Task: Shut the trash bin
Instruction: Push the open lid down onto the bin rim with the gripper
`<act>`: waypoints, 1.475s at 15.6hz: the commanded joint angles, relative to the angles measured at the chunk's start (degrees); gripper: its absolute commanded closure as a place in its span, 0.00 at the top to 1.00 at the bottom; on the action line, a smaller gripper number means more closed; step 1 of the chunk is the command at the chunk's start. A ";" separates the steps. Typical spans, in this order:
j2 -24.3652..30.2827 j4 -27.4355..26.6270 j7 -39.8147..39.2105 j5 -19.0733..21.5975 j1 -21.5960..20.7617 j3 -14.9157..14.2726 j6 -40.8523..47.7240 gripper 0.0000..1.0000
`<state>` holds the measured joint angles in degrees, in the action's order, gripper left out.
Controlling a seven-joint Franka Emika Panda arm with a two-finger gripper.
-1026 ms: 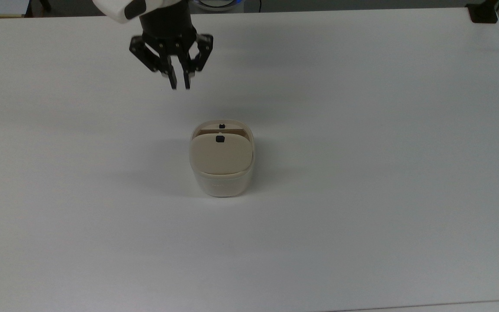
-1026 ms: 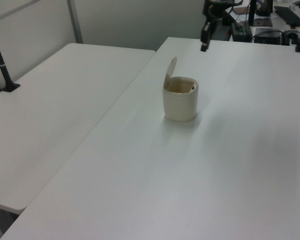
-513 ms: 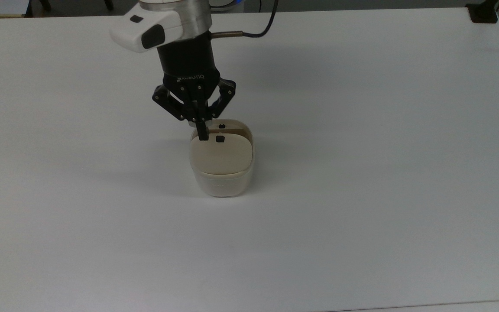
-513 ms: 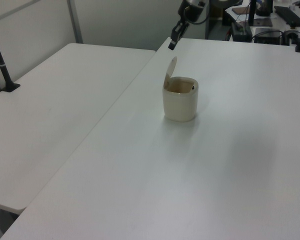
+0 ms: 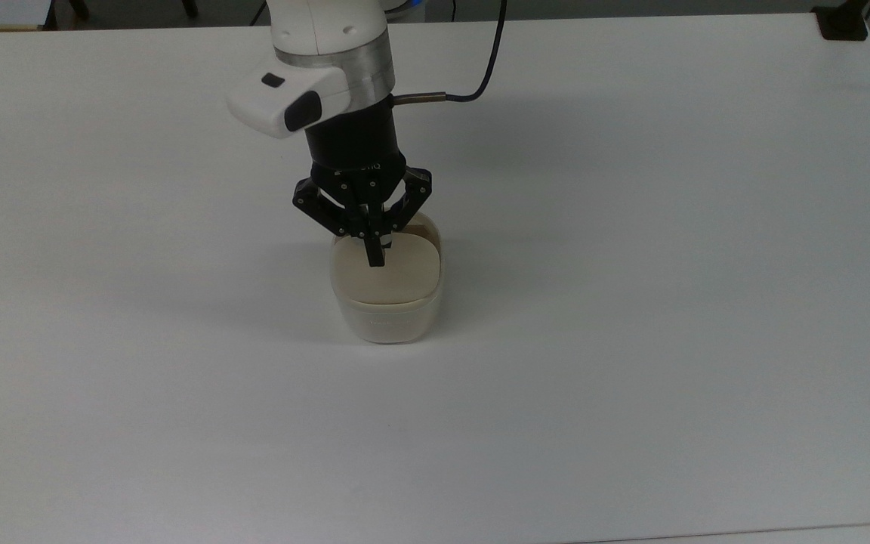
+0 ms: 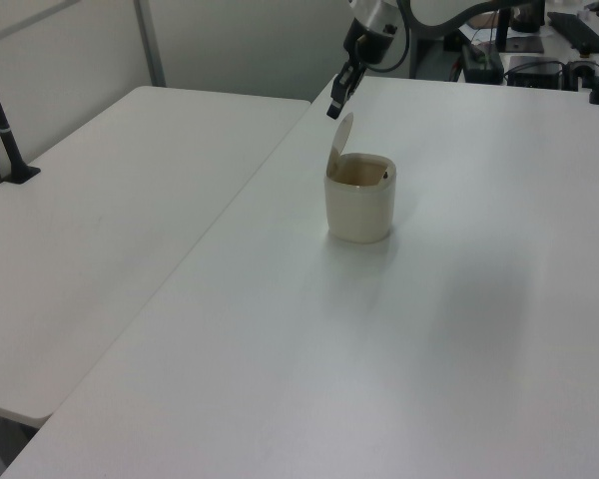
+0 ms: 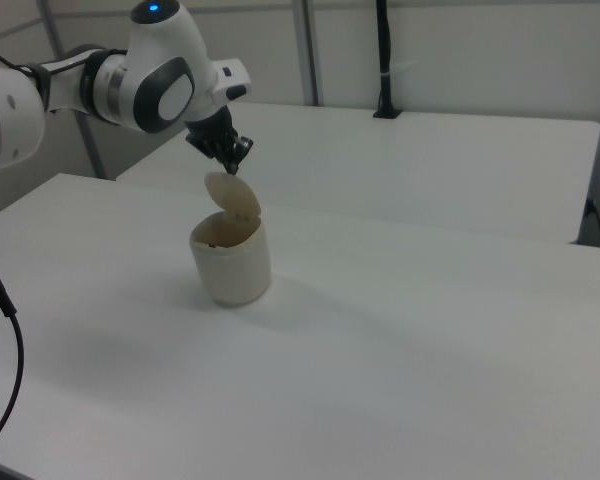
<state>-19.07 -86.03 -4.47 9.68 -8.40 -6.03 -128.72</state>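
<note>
The cream-white trash bin [image 5: 387, 321] stands mid-table with its beige lid [image 5: 397, 279] raised, hinged up at the left view's left side of the rim. The left view shows the lid [image 6: 339, 140] standing nearly upright over the bin [image 6: 360, 205]; the right view shows the bin [image 7: 231, 265] and lid [image 7: 235, 199] as well. My gripper [image 5: 376, 261] points down, shut with nothing held, its tips just above the lid's top edge [image 6: 332, 110] [image 7: 232, 168]. In the top view the fingers cover the lid's black mark.
The bin sits on a wide white table [image 5: 631, 302]. A second white table [image 6: 100, 230] adjoins it, carrying a black post [image 6: 5, 130]. A black clamp [image 5: 843, 23] sits at the top view's far right corner. My arm's cable [image 5: 484, 75] trails behind the wrist.
My gripper came from the table's far side down to the bin and now hangs over the lid's top edge. Its narrow finger gap has closed. The lid has not moved.
</note>
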 commanded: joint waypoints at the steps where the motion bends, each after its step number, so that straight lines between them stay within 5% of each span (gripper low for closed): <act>1: 0.26 0.52 -6.15 -0.45 -0.12 -0.38 8.91 0.00; 23: -5.19 -3.26 -8.62 -2.56 -1.97 -0.38 11.83 0.00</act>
<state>-22.09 -88.73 -12.95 7.67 -8.95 -6.01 -117.12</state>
